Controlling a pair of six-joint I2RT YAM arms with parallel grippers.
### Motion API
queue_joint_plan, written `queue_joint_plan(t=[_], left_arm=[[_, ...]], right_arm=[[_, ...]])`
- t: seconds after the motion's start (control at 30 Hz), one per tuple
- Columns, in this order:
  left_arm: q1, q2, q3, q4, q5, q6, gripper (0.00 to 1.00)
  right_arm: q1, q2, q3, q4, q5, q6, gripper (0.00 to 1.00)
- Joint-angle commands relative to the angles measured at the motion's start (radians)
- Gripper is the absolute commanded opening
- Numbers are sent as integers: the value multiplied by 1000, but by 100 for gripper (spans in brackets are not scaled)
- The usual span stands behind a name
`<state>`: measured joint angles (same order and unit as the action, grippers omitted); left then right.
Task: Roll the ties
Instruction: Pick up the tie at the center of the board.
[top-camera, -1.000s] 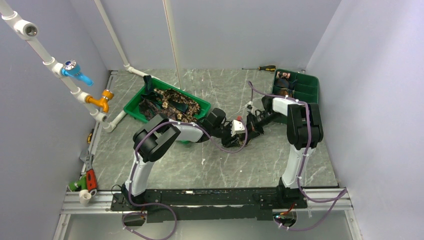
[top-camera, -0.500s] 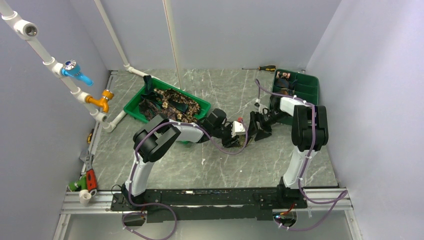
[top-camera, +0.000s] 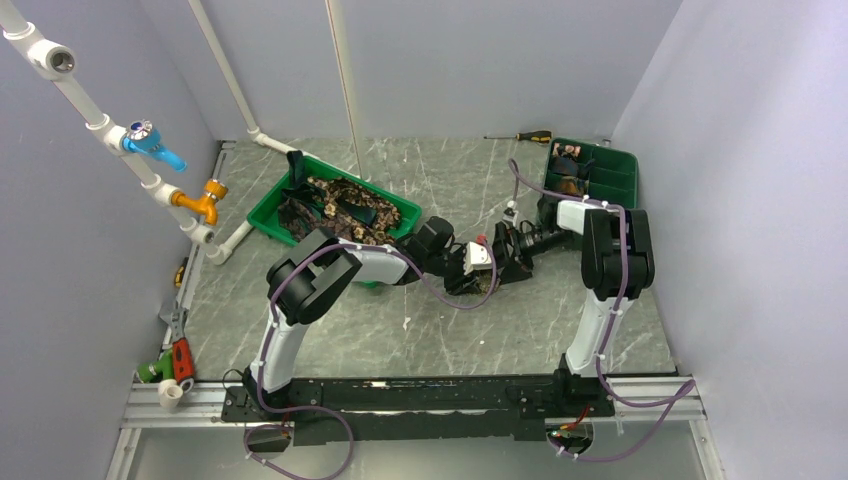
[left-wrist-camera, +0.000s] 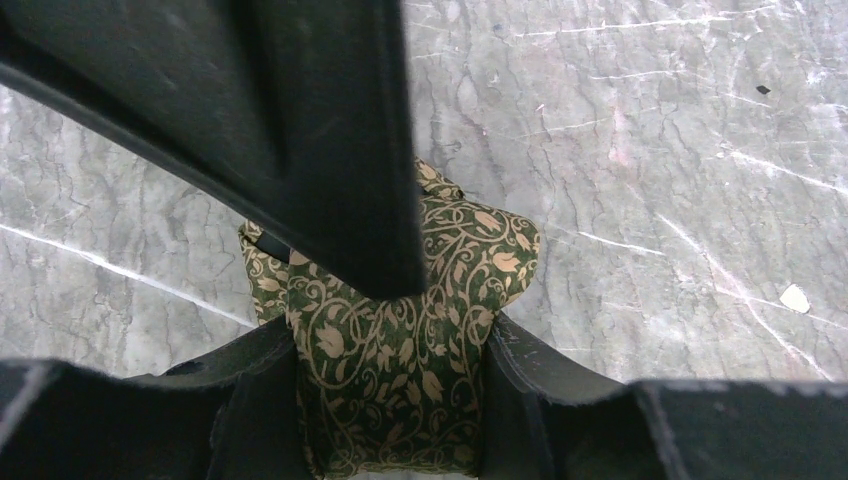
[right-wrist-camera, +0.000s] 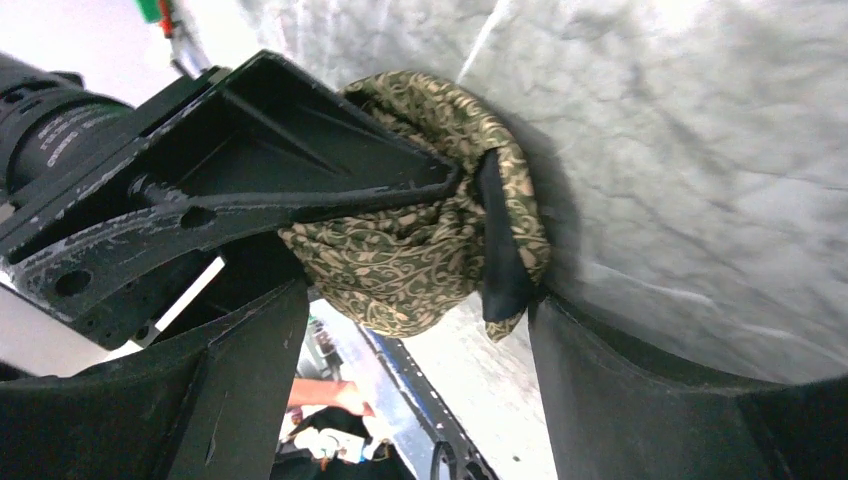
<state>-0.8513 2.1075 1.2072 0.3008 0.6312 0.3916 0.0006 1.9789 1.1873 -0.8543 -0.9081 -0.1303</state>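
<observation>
One tie, dark green with a tan leaf-and-vine pattern, is wound into a small coil just above the marble table. My left gripper is shut on the coil, one finger pressed against each side. A dark inner end of the tie shows on the coil's side. My right gripper is open and straddles the coil from the other side. Its right finger sits against the dark end, and its left finger stands apart. In the top view both grippers meet mid-table, left gripper and right gripper.
A green tray at back left holds several loose ties. A green divided tray at back right holds small coils. A screwdriver lies by the back wall. White pipes with taps run along the left.
My right gripper has opened, letting go of the coil, drawn slightly back to the right, then come in again around it. The left gripper has kept its hold and not moved.
</observation>
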Motion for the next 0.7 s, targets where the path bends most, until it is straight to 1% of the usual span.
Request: queue_joint_plan(t=[0.0, 0.07, 0.13, 0.27, 0.37, 0.4, 0.43, 0.47, 0.5, 0.53, 0.67], left_arm=[[-13, 77, -19, -142, -38, 24, 15], [-14, 76, -19, -143, -38, 25, 15], [-13, 74, -21, -145, -41, 26, 15], [-13, 70, -30, -145, -41, 26, 15], [-14, 65, -37, -141, -37, 25, 16], [-14, 65, -38, -141, -37, 24, 17], [-14, 63, -38, -141, -36, 22, 20], [-13, 61, -39, -137, -33, 16, 26], [-10, 53, -43, -131, -27, 10, 35], [-7, 44, -50, -117, -23, 0, 46], [12, -11, -78, -35, -17, -31, 77]], right_arm=[[4, -20, -39, 44, -161, -63, 82], [14, -35, -42, 60, -178, -54, 81], [36, -47, -42, 79, -176, -45, 78], [44, -44, -53, 146, -140, 0, 63], [45, -33, -59, 165, -111, 16, 50], [46, -30, -59, 167, -94, 18, 41], [48, -27, -61, 164, -80, 17, 29], [47, -25, -60, 158, -71, 11, 15], [48, -24, -62, 153, -56, 9, 0], [48, -23, -64, 148, -44, 12, 0], [47, -49, -87, 146, -30, 7, 0]])
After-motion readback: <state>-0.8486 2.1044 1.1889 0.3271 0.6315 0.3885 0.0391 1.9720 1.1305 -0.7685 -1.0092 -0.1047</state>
